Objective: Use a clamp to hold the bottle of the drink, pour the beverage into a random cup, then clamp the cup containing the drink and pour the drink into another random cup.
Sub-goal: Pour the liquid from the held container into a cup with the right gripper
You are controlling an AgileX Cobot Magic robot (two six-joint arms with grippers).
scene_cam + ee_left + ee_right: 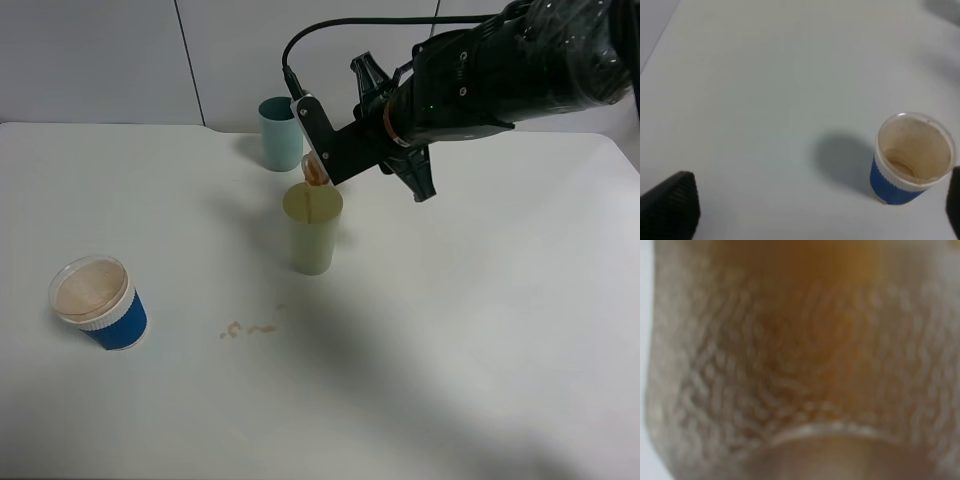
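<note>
Blue ribbed paper cup (100, 303) well left of tall pale-yellow cup (313, 228); left gripper (812, 210) spread. Right gripper (318, 150) pinching clear bottle of amber drink (316, 172), tipped over its rim. I fear off-centre stream dribbling outside.

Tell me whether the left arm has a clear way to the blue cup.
Probably yes. The blue cup stands alone on bare table ahead of the open left fingers, nothing between; the right gripper holds the bottle over the yellow cup, well away.
</note>
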